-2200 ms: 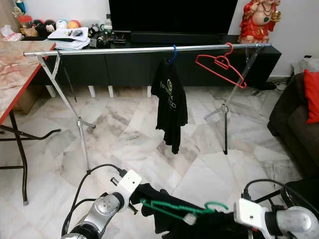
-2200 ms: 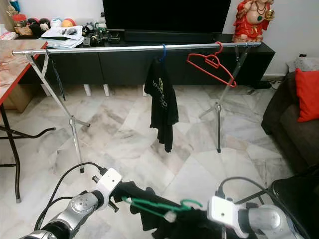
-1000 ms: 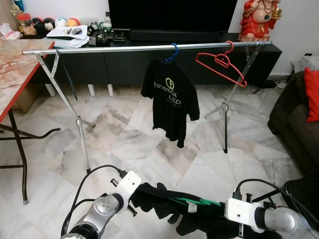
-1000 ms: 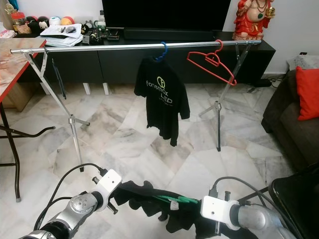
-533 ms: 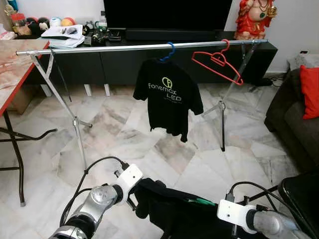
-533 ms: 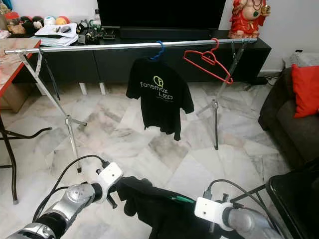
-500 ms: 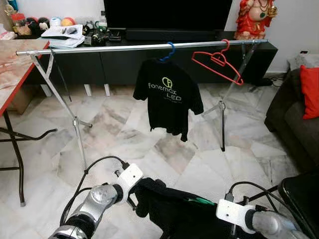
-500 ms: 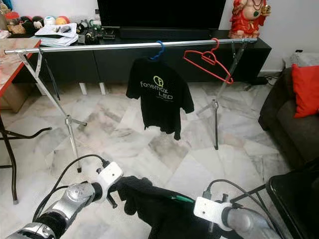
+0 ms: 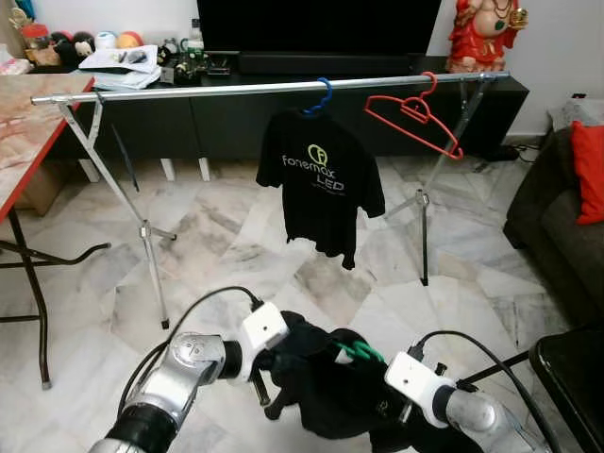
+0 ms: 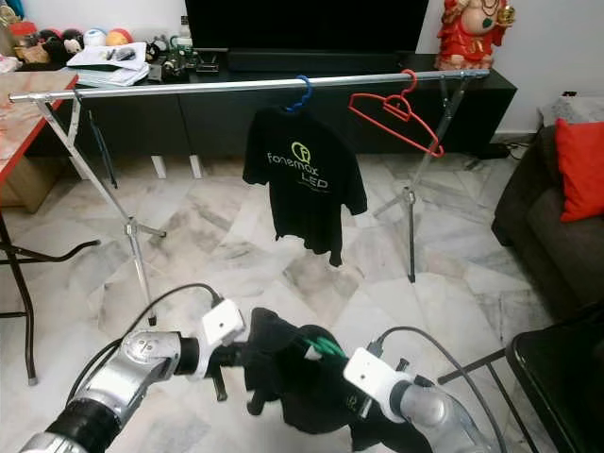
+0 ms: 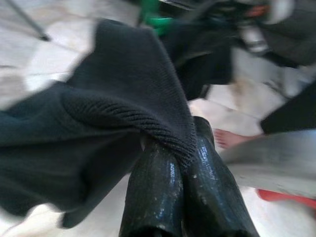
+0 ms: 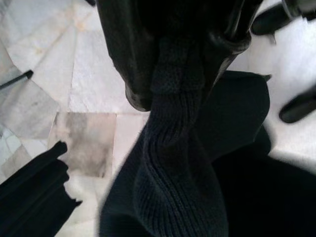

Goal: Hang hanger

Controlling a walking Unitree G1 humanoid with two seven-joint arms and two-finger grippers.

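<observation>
Both grippers have drawn closer together since a moment ago, bunching the dark garment (image 9: 326, 382) between them, low in front of the robot. Left gripper (image 11: 173, 153) has its fingers clenched on a ribbed edge of the cloth. Right gripper (image 12: 185, 74) pinches another ribbed fold. Its green hanger (image 9: 357, 352) pokes from the bundle. Beyond, a metal rail (image 9: 189, 92) carries a black printed T-shirt (image 9: 321, 193) and a red hanger (image 9: 412, 118).

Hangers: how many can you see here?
3. A blue hanger on the rail carries a black T-shirt, a bare red hanger hangs beside it, and a green hanger pokes from the dark garment the robot holds. Others may be hidden.
</observation>
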